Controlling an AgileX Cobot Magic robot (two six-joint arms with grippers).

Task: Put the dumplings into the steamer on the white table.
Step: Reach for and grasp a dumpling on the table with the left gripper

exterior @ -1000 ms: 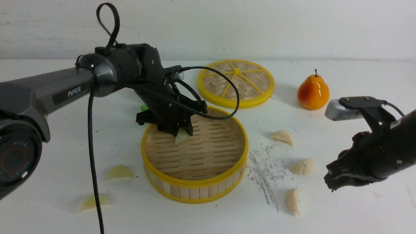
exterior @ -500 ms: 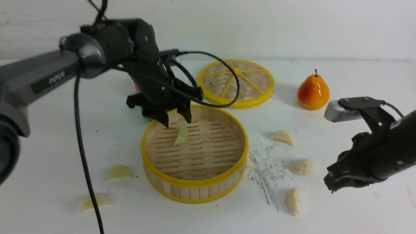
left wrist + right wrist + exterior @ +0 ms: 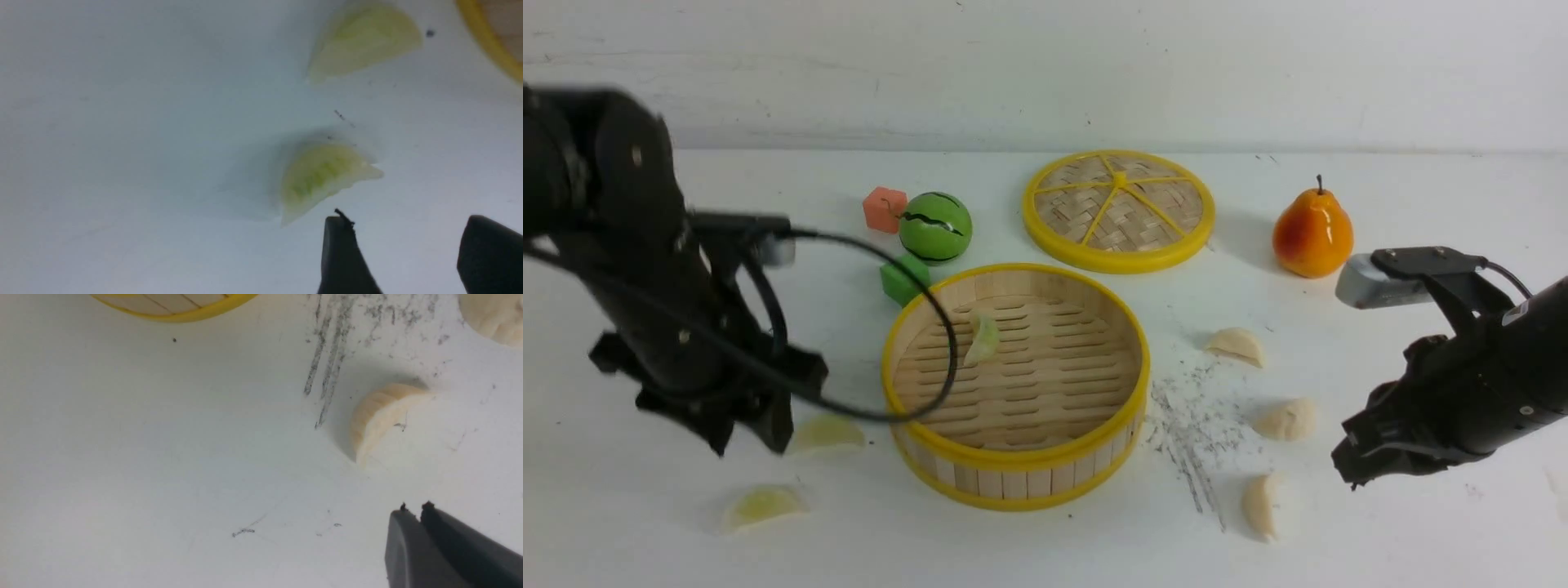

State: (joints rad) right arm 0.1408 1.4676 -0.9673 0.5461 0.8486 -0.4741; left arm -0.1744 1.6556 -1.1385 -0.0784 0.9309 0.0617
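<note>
The left arm [image 3: 645,269] was matte black, dotted with small bright screw heads, and a thin black cable [image 3: 954,359] looped out from its wrist. The right arm [image 3: 1486,384], black too, carried a silver-grey camera housing [image 3: 1372,282] on a black bracket and a small white label, and the right tool [image 3: 1343,472] ended in dark tapering fingers [image 3: 408,547].

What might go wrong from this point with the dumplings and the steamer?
The left arm's cable loops across the steamer; it might snag the rim or sweep out the green dumpling inside. The open left hand hangs beside the nearest loose green dumpling and could knock it aside.
</note>
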